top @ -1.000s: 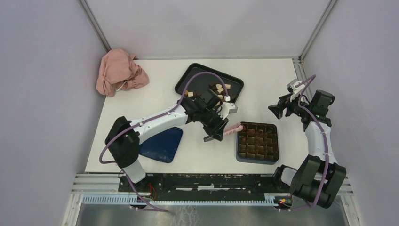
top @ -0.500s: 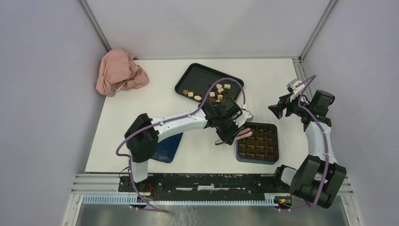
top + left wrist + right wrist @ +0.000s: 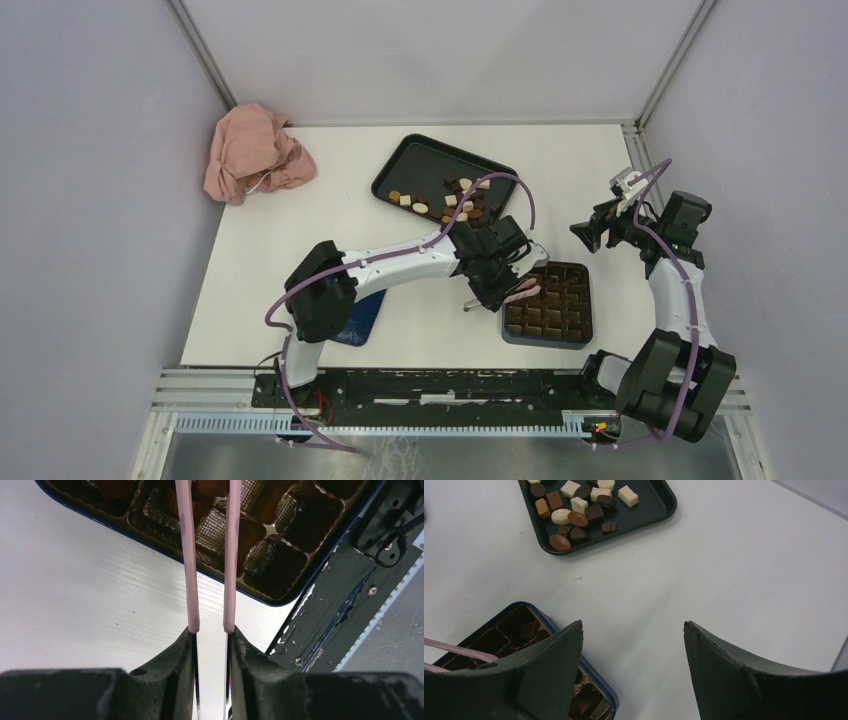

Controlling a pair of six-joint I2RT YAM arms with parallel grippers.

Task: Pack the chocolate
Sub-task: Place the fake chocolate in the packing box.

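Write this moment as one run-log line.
left gripper: shut on pink tongs, over box | right gripper: open, aside | chocolates: several on black tray

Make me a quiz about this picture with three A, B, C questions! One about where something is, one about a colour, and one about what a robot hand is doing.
1. Where do the tongs point?
A. over the box
B. straight up
C. back at the arm's base

2. What colour is the tray with the loose chocolates?
A. yellow
B. red
C. black

3. What is the right gripper doing?
A. holding tongs
B. open, holding nothing
C. squeezing a chocolate

Answers:
1 A: the top view shows the pink tips above the box's cells.
2 C: the tray is black in both views that show it.
3 B: its fingers stand wide apart with nothing between them; the left gripper holds the tongs.
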